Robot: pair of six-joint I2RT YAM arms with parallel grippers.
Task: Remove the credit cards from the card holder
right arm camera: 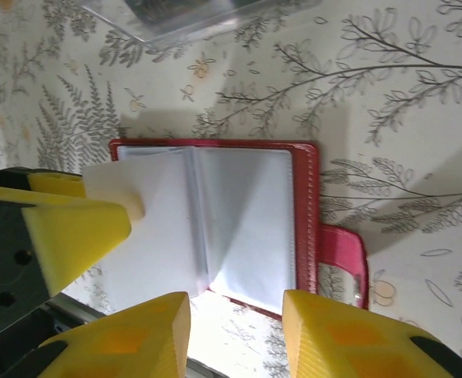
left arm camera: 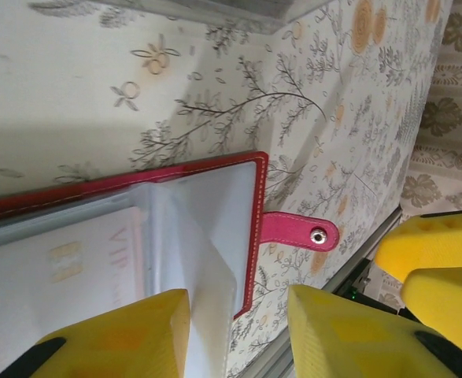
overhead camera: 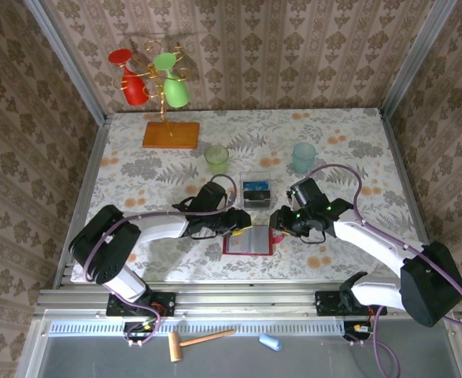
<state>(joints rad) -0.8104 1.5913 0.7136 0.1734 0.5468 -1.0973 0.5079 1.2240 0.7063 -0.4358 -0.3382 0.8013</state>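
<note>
Card holder (overhead camera: pixel 249 241): open flat on the table (overhead camera: pixel 136 181) near the front edge, between the two grippers, grey pockets up, snap tab (left arm camera: pixel 297 231) lying out on the table surface beside the cover edge.

Pale card (left arm camera: pixel 81 260) marked VIP: seated inside a clear pocket of the holder.

Left gripper (overhead camera: pixel 237 228): at the holder's left edge, jaws released and standing apart, one finger (left arm camera: pixel 128 339) over a pocket leaf, the other beyond the cover's edge.

Right gripper (overhead camera: pixel 275 224): at the holder's right edge, jaws likewise parted and slack, low over the holder's rim.

Clear box (overhead camera: pixel 246 177): just behind the holder, blue and dark cards (overhead camera: pixel 256 191) inside, details too small to tell.

Farther back on the table: green cup (overhead camera: pixel 216 157), teal cup (overhead camera: pixel 304 156), orange base (overhead camera: pixel 171 135).
</note>
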